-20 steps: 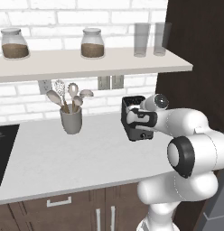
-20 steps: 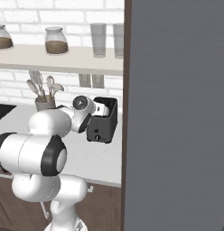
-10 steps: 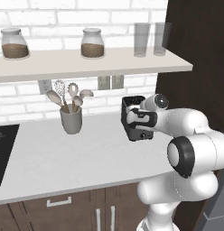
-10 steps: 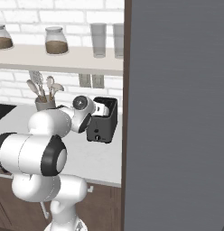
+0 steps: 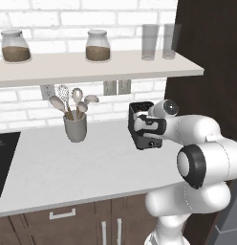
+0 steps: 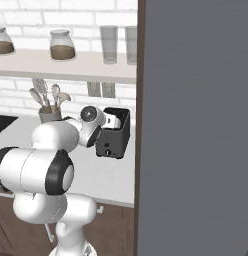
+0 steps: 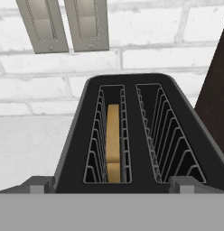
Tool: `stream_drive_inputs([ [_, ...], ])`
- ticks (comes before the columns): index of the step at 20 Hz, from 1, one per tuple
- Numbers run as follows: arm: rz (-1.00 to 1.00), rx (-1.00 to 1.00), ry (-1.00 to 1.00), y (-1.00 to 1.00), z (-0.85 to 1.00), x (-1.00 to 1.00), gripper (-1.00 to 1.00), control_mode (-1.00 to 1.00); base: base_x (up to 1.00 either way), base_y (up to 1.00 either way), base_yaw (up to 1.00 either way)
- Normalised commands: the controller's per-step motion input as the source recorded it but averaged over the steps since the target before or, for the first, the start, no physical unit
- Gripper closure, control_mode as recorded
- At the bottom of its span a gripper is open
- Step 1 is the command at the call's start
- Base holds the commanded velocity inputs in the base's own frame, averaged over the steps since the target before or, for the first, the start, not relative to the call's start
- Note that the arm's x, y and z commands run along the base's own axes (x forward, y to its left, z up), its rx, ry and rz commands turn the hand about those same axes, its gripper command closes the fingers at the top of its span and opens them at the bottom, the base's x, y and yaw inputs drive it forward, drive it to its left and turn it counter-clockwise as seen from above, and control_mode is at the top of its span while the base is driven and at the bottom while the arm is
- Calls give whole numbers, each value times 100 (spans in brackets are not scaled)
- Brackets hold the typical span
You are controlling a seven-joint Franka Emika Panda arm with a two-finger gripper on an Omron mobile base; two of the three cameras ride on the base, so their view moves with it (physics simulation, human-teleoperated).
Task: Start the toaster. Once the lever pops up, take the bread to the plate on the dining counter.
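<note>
Up close in the hand view: two small dark finger tips of the white arm's gripper (image 7: 112, 184) poking up at the bottom, spread wide to either side of the near end of the small boxy dark-grey two-slot toaster (image 7: 132, 135), nothing pinched between them, so released. Not clear whether the tips actually touch the toaster body.

Just past those, the black slotted top with wire cages in both slots. Sitting down inside the left slot, on edge, the flat tan-brown slice of bread (image 7: 113, 140); right slot bare wire.

From the base views: toaster (image 5: 145, 127) parked on the white worktop (image 5: 68, 167) near its right edge, close to the back brick wall, right beside the dark brown tall cabinet side (image 5: 206, 72). Hand hanging right at the toaster's top.

Further left along the back edge, a grey utensil cup (image 5: 75, 127) with spoons and a whisk. Behind the toaster on the wall, two grey light-switch plates (image 7: 64, 25). Up on the shelf (image 5: 91, 64), two glass jars of brown stuff and two clear glasses.
</note>
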Motion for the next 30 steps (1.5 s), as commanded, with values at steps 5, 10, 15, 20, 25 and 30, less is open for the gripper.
stream_drive_inputs([
  [5,0,0,0,0,0,0,-100,-100,0,0,0],
  [10,0,0,0,0,0,0,-100,-100,0,0,0],
  [15,0,0,0,0,0,0,-100,-100,0,0,0],
  [20,0,0,0,0,0,0,-100,-100,0,0,0],
  [25,0,0,0,0,0,0,-100,-100,0,0,0],
  [30,0,0,0,0,0,0,-100,-100,0,0,0],
])
